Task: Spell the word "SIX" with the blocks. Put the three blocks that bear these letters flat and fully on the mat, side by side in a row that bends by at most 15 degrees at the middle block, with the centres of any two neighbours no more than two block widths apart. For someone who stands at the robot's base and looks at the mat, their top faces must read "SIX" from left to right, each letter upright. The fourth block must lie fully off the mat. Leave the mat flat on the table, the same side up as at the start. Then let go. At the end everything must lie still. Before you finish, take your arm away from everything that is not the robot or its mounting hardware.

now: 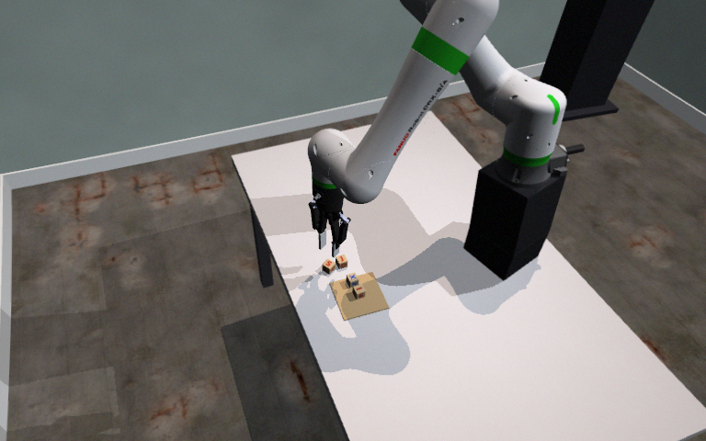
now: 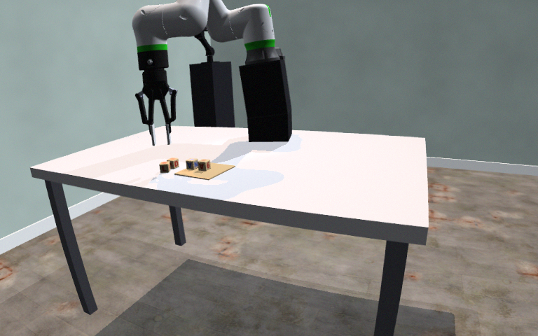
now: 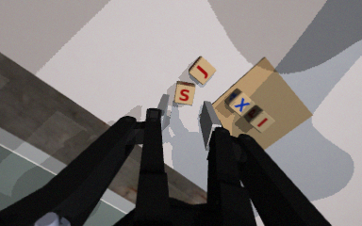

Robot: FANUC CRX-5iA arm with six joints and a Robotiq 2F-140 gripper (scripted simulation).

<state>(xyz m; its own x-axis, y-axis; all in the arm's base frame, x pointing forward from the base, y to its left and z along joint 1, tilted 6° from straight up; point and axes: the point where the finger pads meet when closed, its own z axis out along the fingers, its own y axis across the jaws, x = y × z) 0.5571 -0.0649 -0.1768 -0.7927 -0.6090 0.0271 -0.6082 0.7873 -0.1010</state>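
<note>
Four wooden letter blocks lie on the white table (image 1: 510,355) (image 2: 326,174). The S block (image 1: 327,266) (image 2: 164,166) (image 3: 184,93) and the J block (image 1: 341,262) (image 2: 174,162) (image 3: 203,71) sit side by side on bare table just off the tan mat (image 1: 370,309) (image 2: 218,169) (image 3: 282,101). The X block (image 1: 352,279) (image 2: 191,164) (image 3: 240,104) and the I block (image 1: 359,292) (image 2: 204,164) (image 3: 261,121) lie on the mat. My gripper (image 1: 328,249) (image 2: 160,143) (image 3: 185,107) hangs well above the S block, pointing down. Its fingers are narrowed to a small gap with nothing between them.
The table's edge runs close beside the S and J blocks on the side away from the robot base (image 1: 510,218). A dark column (image 2: 212,93) stands behind the base. Floor lies below the edge.
</note>
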